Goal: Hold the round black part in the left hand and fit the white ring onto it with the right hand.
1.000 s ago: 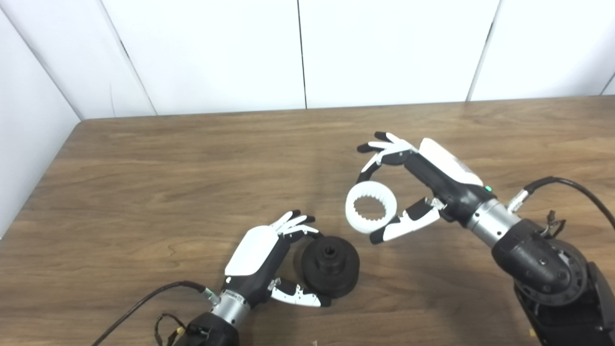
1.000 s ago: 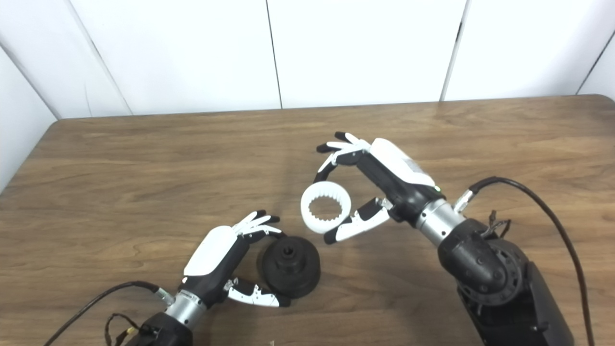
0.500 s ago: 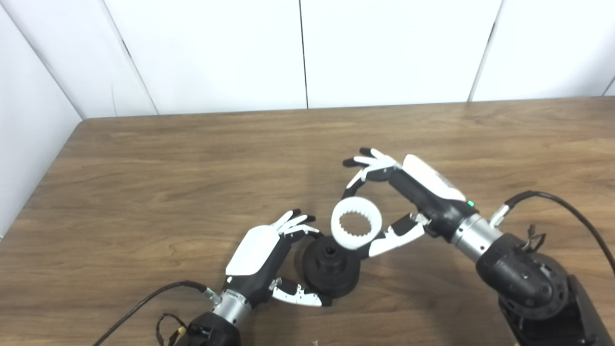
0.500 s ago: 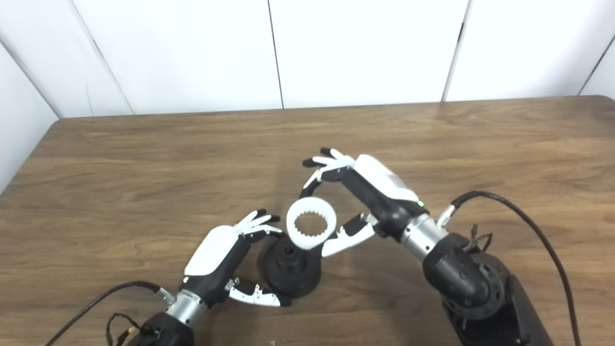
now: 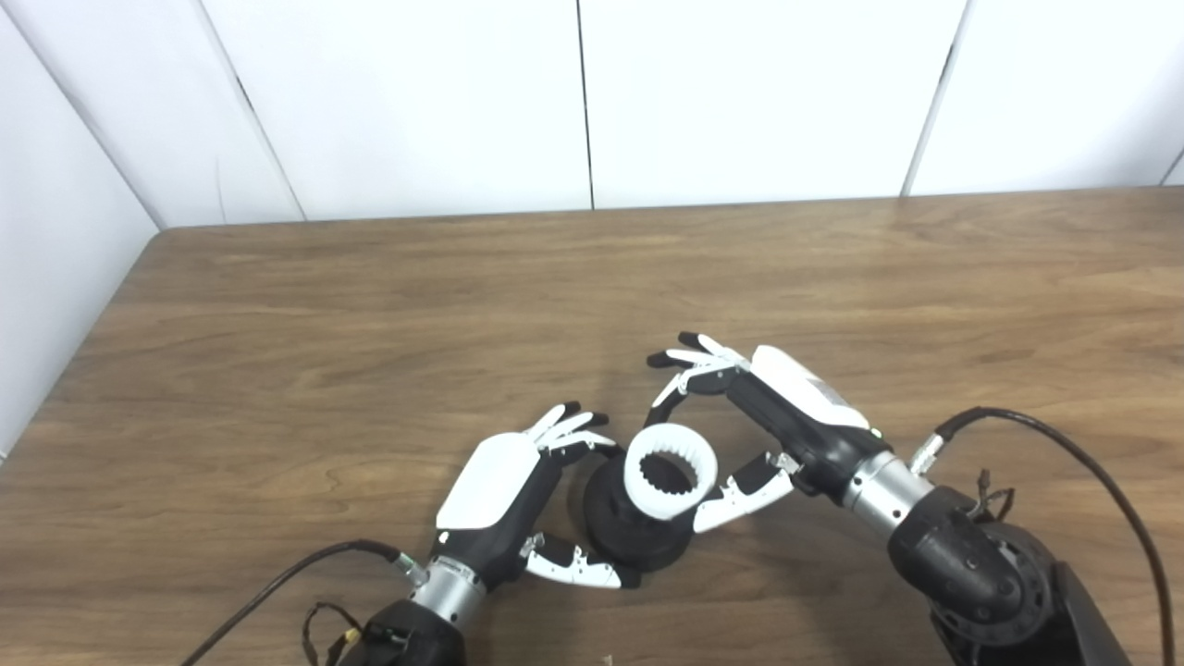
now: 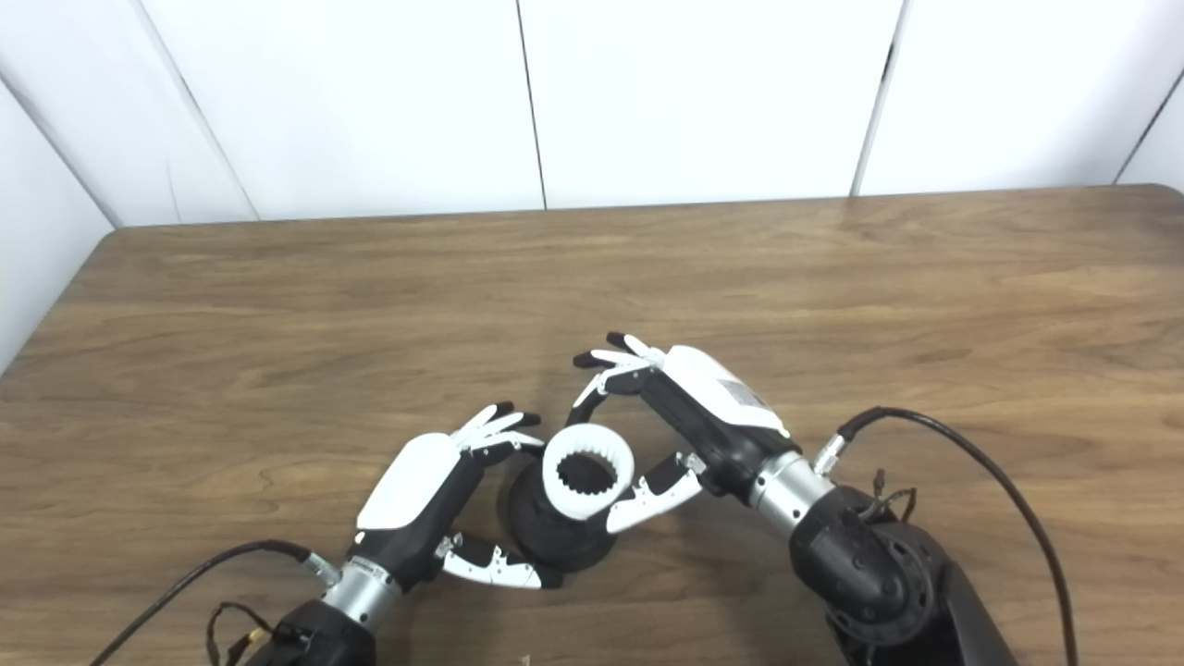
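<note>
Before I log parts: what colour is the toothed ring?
White ring, clearest in the left eye view.

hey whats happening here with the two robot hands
The left hand is shut on the round black part, steadying it on the wooden table. The right hand holds the white ring, toothed on the inside, between its fingers and thumb, directly over the black part's top. Whether the ring already touches the part is hard to tell; it does not look fully seated yet.
</note>
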Robot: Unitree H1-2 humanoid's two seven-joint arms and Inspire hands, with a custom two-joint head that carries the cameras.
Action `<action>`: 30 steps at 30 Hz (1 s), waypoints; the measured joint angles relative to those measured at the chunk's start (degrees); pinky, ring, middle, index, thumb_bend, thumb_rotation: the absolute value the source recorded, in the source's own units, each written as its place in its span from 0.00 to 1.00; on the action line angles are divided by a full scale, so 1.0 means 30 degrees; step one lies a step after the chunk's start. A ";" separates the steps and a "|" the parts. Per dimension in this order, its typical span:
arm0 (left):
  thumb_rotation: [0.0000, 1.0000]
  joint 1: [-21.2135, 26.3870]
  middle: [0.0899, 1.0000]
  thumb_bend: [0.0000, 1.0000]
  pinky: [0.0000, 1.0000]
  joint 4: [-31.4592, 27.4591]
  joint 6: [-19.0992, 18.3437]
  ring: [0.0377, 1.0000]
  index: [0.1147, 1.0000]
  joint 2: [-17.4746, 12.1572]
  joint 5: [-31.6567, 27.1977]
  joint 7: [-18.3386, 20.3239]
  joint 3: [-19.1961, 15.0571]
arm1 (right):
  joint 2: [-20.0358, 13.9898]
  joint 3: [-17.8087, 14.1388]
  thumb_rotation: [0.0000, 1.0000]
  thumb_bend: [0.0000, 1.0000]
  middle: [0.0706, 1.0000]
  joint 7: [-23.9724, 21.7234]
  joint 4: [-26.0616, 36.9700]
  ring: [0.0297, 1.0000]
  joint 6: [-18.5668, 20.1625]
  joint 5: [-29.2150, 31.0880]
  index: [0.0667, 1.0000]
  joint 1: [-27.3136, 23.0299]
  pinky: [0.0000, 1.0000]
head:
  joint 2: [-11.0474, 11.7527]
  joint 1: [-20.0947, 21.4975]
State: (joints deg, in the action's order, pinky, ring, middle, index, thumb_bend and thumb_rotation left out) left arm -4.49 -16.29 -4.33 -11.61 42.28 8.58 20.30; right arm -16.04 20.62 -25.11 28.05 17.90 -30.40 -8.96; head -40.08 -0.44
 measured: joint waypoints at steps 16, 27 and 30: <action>0.24 0.0005 0.89 0.85 0.89 0.0013 -0.0129 0.97 0.62 0.0076 0.0114 -0.0031 0.0021 | 0.0274 0.0208 0.15 0.52 0.88 0.0199 -0.0543 1.00 -0.0394 -0.0246 0.45 0.0000 1.00 | 0.0029 0.0000; 0.22 0.0003 0.89 0.85 0.93 0.0027 -0.0228 0.97 0.62 0.0259 0.0217 -0.0051 0.0062 | 0.0306 0.0653 0.16 0.52 0.89 0.0265 -0.1071 1.00 -0.0804 -0.0722 0.46 -0.0342 1.00 | 0.0088 -0.0029; 0.22 0.0007 0.89 0.85 0.94 0.0028 -0.0252 0.97 0.62 0.0293 0.0218 -0.0047 0.0080 | 0.0347 0.0780 0.16 0.52 0.89 0.0222 -0.1237 1.00 -0.0805 -0.0861 0.45 -0.0368 1.00 | 0.0059 -0.0058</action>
State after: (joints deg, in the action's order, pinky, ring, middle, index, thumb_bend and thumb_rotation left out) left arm -4.47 -16.20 -5.08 -10.73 42.93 8.44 20.54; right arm -14.99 22.96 -24.44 24.34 15.49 -32.99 -10.07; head -39.90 -0.61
